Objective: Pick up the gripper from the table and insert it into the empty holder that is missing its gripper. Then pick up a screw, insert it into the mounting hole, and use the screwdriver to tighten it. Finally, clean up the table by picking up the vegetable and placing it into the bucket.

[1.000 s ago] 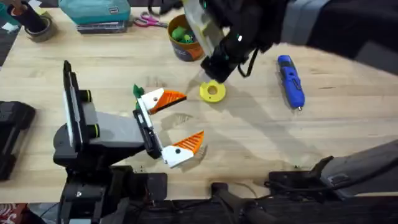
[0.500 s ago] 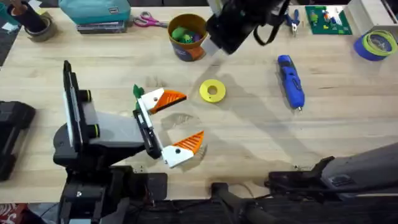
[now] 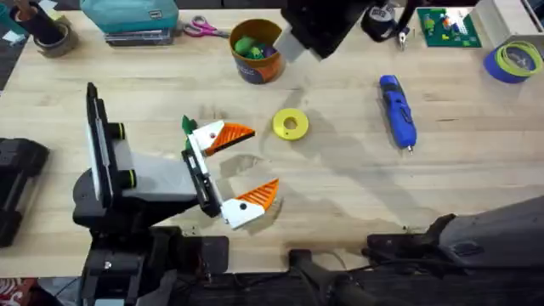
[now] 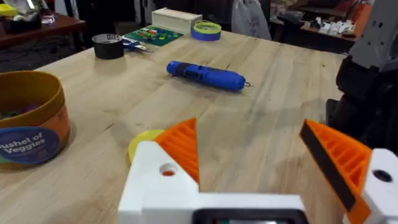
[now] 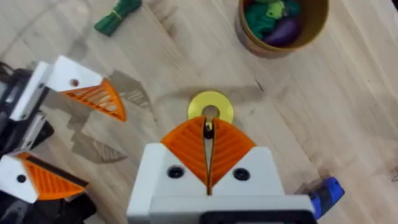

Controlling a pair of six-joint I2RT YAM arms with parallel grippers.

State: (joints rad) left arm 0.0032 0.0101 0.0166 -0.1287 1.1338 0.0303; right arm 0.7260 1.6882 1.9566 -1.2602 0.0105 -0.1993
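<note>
**Entry: table and two arms, screw step (judged)**

- **Right gripper** (image 5: 208, 124): raised over the far middle of the table, above the yellow disc (image 3: 291, 124). Orange pads were pressed together on a small dark item at their tips, which looked like a screw (image 5: 208, 129).
- **Screw**: judged light, stiff and easily dropped. It was best held by its head end, leaving the shaft free. Its pointing could not be told.
- **Left gripper** (image 3: 259, 160): lay low on the table at near left with fingers spread wide and nothing between them. Both white finger blocks carried orange wedges. The far finger block (image 5: 59, 78) showed a small round hole (image 5: 74, 82), judged to be the mounting hole.
- **Screwdriver** (image 3: 397, 110): lay flat on the right, well apart from both grippers. Its long axis ran far to near and the silver tip pointed to the near side. It was judged rigid, smooth and moderately heavy, and likely to roll. The mid-barrel was the place to grip, across the axis.
- **Vegetable** (image 3: 188, 124): small and green, it lay on the table just beside the far finger block on its left. It was judged soft and light, and a gentle pinch at its middle would do.
- **Bucket** (image 3: 274, 61): stood upright at the far middle with its mouth open upward. It already held green and purple pieces.
</note>
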